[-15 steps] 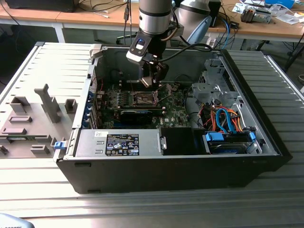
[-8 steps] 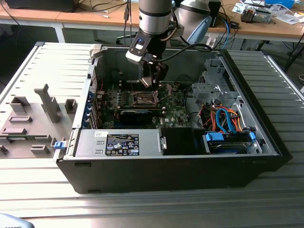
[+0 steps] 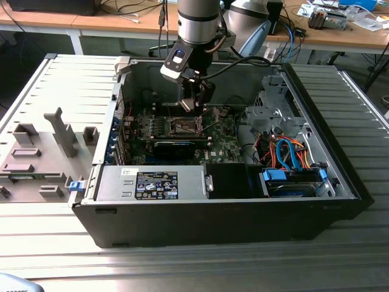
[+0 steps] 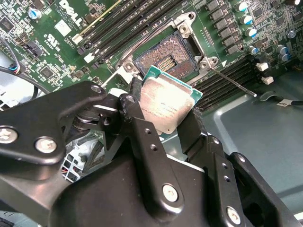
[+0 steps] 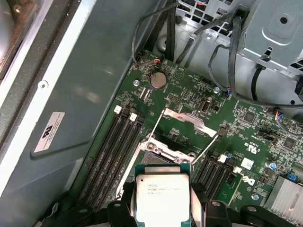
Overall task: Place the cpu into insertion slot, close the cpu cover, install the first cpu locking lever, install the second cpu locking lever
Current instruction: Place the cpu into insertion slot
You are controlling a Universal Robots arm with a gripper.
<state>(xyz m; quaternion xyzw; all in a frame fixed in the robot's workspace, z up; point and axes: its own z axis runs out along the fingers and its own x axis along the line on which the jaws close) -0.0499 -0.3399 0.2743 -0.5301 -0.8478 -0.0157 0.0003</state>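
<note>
Cpu [image 4: 165,106] is pinched by its edges in your claw [image 4: 163,116], silvery top facing up, held close over the open insertion slot [image 4: 163,56]. You see the cpu cover [image 5: 189,120] flipped up off the socket on the green motherboard [image 5: 189,90].

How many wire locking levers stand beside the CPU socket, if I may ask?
2: one lever and the other lever, raised on opposite sides of the insertion slot; none seems hidden.
</note>
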